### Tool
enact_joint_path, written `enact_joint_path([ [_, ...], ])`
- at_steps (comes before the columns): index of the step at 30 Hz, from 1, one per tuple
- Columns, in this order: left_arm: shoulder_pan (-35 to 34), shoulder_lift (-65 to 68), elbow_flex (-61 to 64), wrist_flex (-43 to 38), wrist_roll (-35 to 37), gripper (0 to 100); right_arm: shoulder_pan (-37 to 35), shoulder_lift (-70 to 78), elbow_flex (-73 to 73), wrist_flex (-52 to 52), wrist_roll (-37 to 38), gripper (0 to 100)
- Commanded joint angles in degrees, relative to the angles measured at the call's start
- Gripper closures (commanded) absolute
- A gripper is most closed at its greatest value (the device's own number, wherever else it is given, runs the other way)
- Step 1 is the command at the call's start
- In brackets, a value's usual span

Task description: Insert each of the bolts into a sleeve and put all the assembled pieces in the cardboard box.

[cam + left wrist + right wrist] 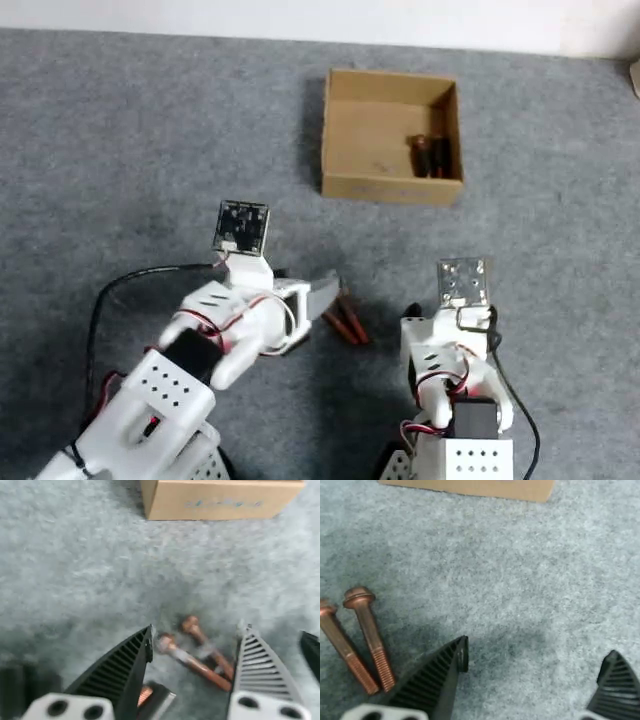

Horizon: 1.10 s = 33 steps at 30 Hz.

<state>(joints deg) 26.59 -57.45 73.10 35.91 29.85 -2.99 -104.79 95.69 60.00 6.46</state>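
Low in the high view, the left tool (198, 631) gapes wide and empty, its fingers straddling two copper bolts (192, 661) lying on the grey surface (150, 150). The right tool (537, 647), lower right, is open even wider and empty. Well beyond, upper centre, the cardboard box (390, 188) holds dark pieces (430, 155) against its right wall; blue marks on its outer wall are unreadable
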Motion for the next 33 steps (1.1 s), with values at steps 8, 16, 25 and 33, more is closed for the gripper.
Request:
enact_joint_path([
  [8, 8.4, 26.6, -11.1, -7.3, 14.2, 86, -0.3, -0.3, 5.1, -1.0, 0.7, 62.4],
  [16, 8.7, 39.9, -18.3, -7.7, 14.3, 79, -0.3, -0.3, 5.1, -1.0, 0.8, 62.4],
  [25, 8.2, 50.7, -24.4, -7.7, 15.6, 79, -0.3, -0.3, 5.1, -1.0, 0.8, 62.4],
  [33, 7.2, 60.7, -30.9, -7.5, 18.5, 79, -0.3, -0.3, 5.1, -1.0, 0.8, 62.4],
])
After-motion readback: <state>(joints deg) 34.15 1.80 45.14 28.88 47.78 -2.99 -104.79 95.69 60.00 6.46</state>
